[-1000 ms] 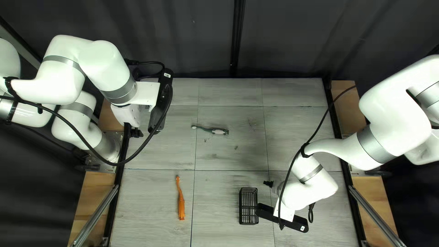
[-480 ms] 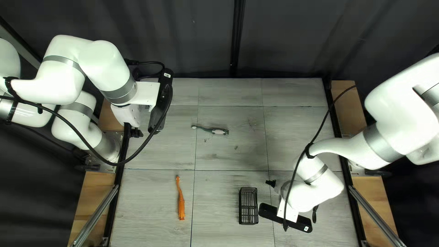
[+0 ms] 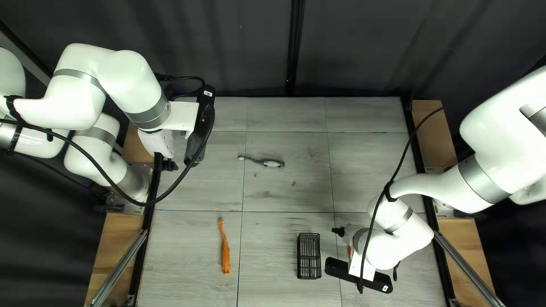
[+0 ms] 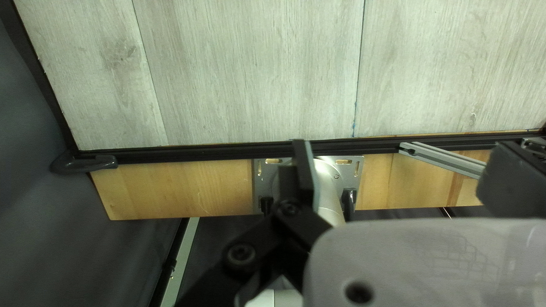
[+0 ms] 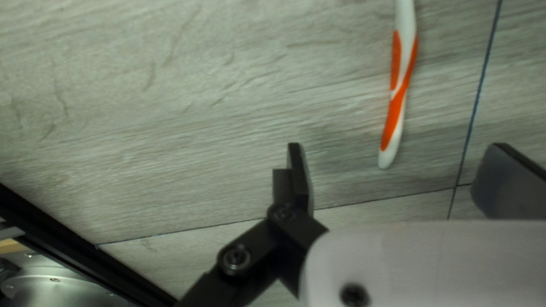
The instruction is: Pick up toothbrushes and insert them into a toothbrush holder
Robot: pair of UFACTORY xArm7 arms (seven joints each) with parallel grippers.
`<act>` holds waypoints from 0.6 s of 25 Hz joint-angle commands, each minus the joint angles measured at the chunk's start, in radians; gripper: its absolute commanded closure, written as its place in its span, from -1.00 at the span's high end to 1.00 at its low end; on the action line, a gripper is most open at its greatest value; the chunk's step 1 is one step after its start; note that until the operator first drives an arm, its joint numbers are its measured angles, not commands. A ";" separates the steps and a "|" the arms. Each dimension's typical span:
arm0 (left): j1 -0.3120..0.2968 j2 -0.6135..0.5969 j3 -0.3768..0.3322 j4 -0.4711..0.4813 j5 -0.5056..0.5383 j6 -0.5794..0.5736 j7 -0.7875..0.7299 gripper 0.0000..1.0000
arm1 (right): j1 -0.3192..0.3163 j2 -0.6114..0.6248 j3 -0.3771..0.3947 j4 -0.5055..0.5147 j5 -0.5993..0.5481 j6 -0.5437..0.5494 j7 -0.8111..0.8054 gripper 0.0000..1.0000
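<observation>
Black curtain hangs behind the far edge of the grey table. Two big white arms reach in from the sides. My left arm is up at the far left corner, and my right arm bends down over the near right part.

My left gripper hangs over the left side of the table. In the left wrist view its two fingers are wide apart. Ahead of them I see the black table edge, a strip of yellow wood and a silver plate.

My right gripper is just beside the holder, on its right. In the right wrist view its fingers are wide apart too.

The holder is a little black basket, near the bottom of the top left view.

An orange brush lies to the left of the holder, well apart from it, thin end pointing to the far edge. A green brush with a pale patch lies farther back, its thin end toward my left gripper.

The orange and white brush lies on the table ahead of my right gripper. Its round end shows in the gap, apart from both fingers.
</observation>
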 commanded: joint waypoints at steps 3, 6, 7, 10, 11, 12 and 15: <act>0.000 0.000 0.000 0.000 0.000 0.000 0.000 1.00 | 0.018 -0.016 0.012 -0.002 -0.016 0.010 0.014 0.60; 0.000 0.000 0.000 0.000 0.000 0.000 0.000 1.00 | 0.020 -0.014 0.013 -0.007 -0.022 0.000 0.017 0.52; 0.000 0.000 0.000 0.000 0.000 0.000 0.000 1.00 | 0.019 -0.011 0.012 -0.011 -0.024 -0.005 0.017 0.36; 0.000 0.000 0.000 0.000 0.000 0.000 0.000 1.00 | 0.018 0.003 0.010 -0.003 -0.027 0.001 0.009 0.37; 0.000 0.000 0.000 0.000 0.000 0.000 0.000 1.00 | 0.018 0.011 0.011 0.005 -0.027 0.009 0.002 0.39; 0.000 0.000 0.000 0.000 0.000 0.000 0.000 1.00 | 0.018 0.016 0.012 0.011 -0.027 0.015 -0.003 0.39; 0.000 0.000 0.000 0.000 0.000 0.000 0.000 1.00 | 0.019 0.026 0.013 0.020 -0.029 0.028 -0.013 0.26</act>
